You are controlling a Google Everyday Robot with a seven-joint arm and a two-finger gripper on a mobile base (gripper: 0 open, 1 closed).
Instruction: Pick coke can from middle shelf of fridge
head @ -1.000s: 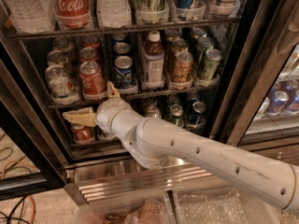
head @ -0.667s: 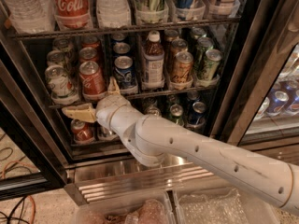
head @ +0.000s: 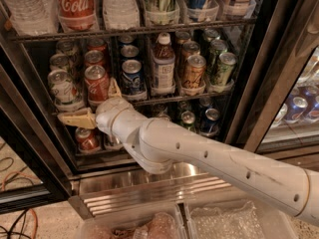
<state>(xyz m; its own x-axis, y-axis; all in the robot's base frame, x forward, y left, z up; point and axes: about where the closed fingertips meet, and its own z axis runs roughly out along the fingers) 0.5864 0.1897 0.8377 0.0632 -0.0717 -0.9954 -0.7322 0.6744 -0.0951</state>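
The coke can (head: 96, 82) stands at the front of the second lane from the left on the middle shelf (head: 172, 98) of the fridge (head: 249, 98), with more red cans behind it. My gripper (head: 89, 102) is open just below and in front of the can. One tan finger (head: 77, 118) points left under the shelf's edge. The other finger (head: 114, 88) points up along the can's right side. The white arm (head: 209, 161) reaches in from the lower right.
A white-and-green can (head: 62, 87) stands left of the coke can and a blue can (head: 132, 76) right of it, then a brown bottle (head: 163, 66) and gold and green cans. A large Coca-Cola bottle (head: 75, 4) stands on the rack above. A red can (head: 87, 139) sits on the rack below, above the ribbed steel base (head: 149, 185).
My gripper has risen a little and come closer to the coke can, its upper finger now beside the can. The cans have not moved.
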